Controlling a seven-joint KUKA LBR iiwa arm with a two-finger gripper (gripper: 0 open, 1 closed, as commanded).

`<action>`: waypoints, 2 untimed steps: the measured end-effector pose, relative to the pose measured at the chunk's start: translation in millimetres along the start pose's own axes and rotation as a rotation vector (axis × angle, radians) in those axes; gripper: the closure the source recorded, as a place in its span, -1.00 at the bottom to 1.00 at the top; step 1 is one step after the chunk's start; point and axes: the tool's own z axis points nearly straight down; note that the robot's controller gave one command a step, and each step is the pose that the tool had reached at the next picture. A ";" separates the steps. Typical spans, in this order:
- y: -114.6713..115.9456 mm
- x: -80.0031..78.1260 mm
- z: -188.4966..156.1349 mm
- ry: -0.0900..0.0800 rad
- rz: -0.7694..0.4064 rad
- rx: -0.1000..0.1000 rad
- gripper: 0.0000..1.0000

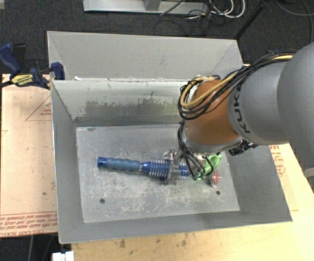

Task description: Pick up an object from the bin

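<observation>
Asking, operator: "Where does the gripper sit, and over what?"

Answering, observer: "Gripper (180,166) is low over the middle of the bin (146,206) floor, a little toward the right wall, tucked under the orange wrist cover (211,118). It is at the wire-coil end (158,169) of a blue-handled tool (121,163). The tool lies flat, with its handle pointing to the left wall. You cannot tell whether the pincer is spread or pressed together, because the cover and cables hide it. So do not log a grasp yet."

Asking, operator: "What could go wrong from here?"

Answering, observer: "Three risks, all judgement.
1. The contact is at one end of a long tool. If you lift from there, the handle will likely droop and the tool may pivot out of the grip.
2. The coil looks springy, so it may give under pressure and slide rather than seat.
3. A green piece (212,162) lies just beside the gripper on its right, with a small red bit (217,177) near it. Either could be caught or dragged along with the tool.
Confirm closure before you raise the arm."
</observation>
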 end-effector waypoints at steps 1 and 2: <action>-11.2 18.4 -109.3 -0.006 0.003 0.000 1.00; 2.4 9.4 -168.2 -0.008 -0.072 0.000 1.00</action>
